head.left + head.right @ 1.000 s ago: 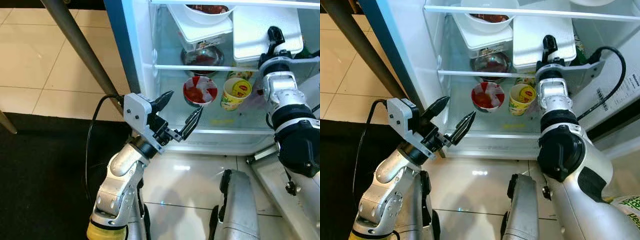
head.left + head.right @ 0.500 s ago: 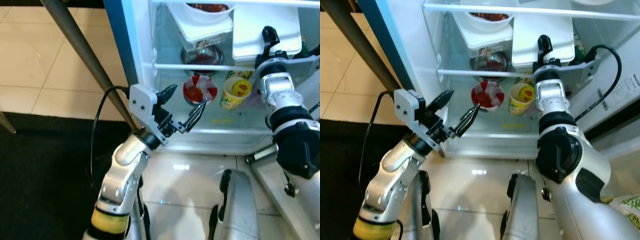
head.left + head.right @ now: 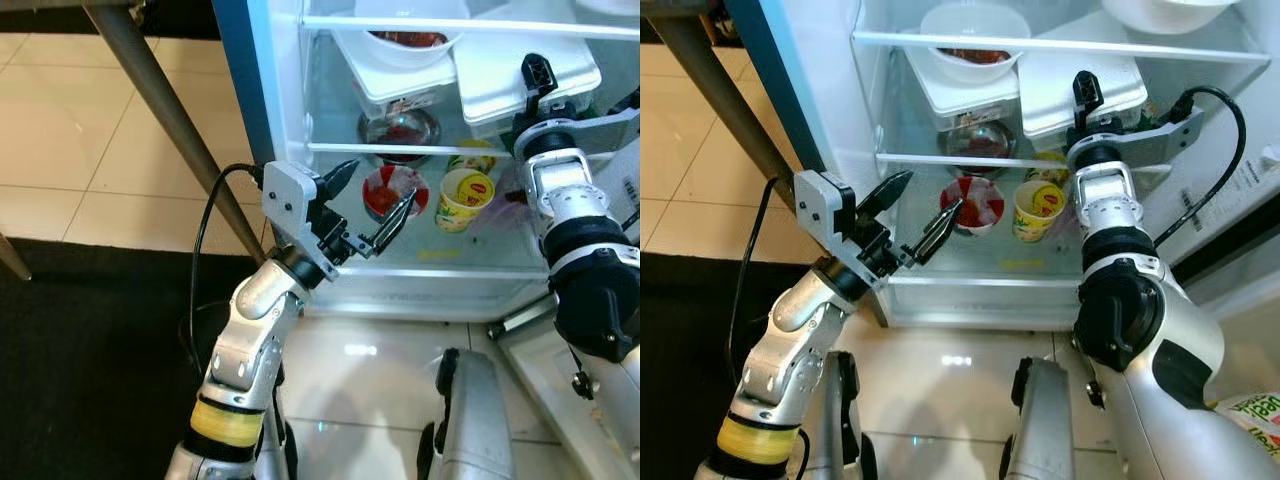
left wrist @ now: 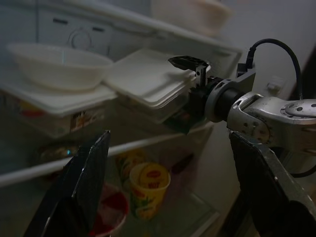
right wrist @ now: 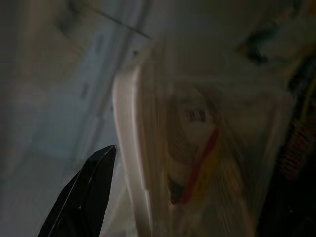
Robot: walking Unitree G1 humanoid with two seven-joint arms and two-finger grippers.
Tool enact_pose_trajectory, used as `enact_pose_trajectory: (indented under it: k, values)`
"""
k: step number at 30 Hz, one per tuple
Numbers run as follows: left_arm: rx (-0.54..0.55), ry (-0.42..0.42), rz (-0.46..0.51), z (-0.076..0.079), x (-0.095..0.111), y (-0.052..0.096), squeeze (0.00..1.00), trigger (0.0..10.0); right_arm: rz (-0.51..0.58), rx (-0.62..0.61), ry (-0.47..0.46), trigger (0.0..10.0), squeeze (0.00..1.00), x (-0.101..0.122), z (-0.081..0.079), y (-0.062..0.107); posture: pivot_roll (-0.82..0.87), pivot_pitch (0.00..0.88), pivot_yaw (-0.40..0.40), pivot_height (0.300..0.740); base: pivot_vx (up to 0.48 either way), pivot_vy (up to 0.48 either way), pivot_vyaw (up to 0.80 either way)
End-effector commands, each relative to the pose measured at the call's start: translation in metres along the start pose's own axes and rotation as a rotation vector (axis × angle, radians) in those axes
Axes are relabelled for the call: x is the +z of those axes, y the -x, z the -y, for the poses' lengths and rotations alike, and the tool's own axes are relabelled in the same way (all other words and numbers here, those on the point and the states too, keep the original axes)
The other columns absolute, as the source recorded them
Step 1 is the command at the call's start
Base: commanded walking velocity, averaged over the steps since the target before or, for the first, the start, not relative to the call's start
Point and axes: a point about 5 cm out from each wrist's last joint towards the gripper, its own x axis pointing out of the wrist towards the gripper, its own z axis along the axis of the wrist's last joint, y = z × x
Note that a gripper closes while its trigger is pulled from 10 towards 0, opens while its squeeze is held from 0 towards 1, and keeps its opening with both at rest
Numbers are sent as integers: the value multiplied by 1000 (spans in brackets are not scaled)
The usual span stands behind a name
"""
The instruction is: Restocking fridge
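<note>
The fridge (image 3: 283, 120) stands open before me. My left gripper (image 3: 380, 183) hangs open just in front of the lower shelf, level with a red-and-white cup (image 3: 385, 192); nothing is between its fingers. A yellow cup (image 3: 463, 196) stands right of that cup. On the glass shelf above sit a white bowl of red food (image 3: 405, 28) on a clear lidded box, and a flat white lidded container (image 3: 500, 72). My right gripper (image 3: 536, 72) reaches in at the right and lies against that white container. The left wrist view looks at both cups (image 4: 148, 190) and the right gripper (image 4: 190, 63).
A grey table leg (image 3: 165, 115) slants down left of the fridge, over pale tiles. A black mat (image 3: 90, 350) covers the floor at my left. The fridge door (image 3: 1240, 170) stands open on the right. A green-printed bag (image 3: 1252, 415) lies at the lower right.
My left gripper has shifted only slightly, in front of the lower shelf by the red-and-white cup, still open. The right gripper has stayed by the white container.
</note>
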Motion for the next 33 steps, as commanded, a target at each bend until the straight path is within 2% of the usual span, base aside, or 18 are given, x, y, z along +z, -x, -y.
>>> enact_pose_trajectory:
  k: [1,6,9,17,19,20,22,23,24,26,33]
  values:
    - [-16,15,24,2,-1,-3,0,10000,0,4,32,10000,0,5,5,3,113,137,-21,447,0,0,0]
    - [-20,9,37,-1,-1,-6,0,10000,-7,-4,52,10000,0,6,10,5,107,120,-21,447,0,0,0]
    - [-26,6,44,-2,-1,-8,0,10000,-19,-38,98,10000,0,8,19,9,101,109,-19,447,0,0,0]
    - [-31,6,53,-3,-2,-9,0,10000,-13,-104,162,10000,0,16,33,15,90,95,-16,447,0,0,0]
    - [-36,5,59,-3,-3,-12,0,10000,1,-173,197,10000,0,23,47,22,88,85,-13,447,0,0,0]
    - [-36,5,59,-3,-3,-12,0,10000,1,-173,197,10000,0,23,47,22,88,85,-13,447,0,0,0]
    - [-44,4,70,-3,-3,-15,0,10000,22,-233,218,10000,0,29,62,31,86,80,-12,447,0,0,0]
    - [-45,4,71,-3,-3,-16,0,10000,22,-242,232,10000,0,30,64,32,85,77,-11,447,0,0,0]
    - [-45,4,71,-3,-3,-16,0,10000,22,-242,232,10000,0,30,64,32,85,77,-11,447,0,0,0]
    - [-48,1,76,-4,-3,-17,0,10000,16,-252,311,10000,0,31,66,34,84,74,-12,447,0,0,0]
    - [-51,-1,88,-5,-3,-19,0,10000,16,-271,353,10000,0,32,70,37,77,61,-15,447,0,0,0]
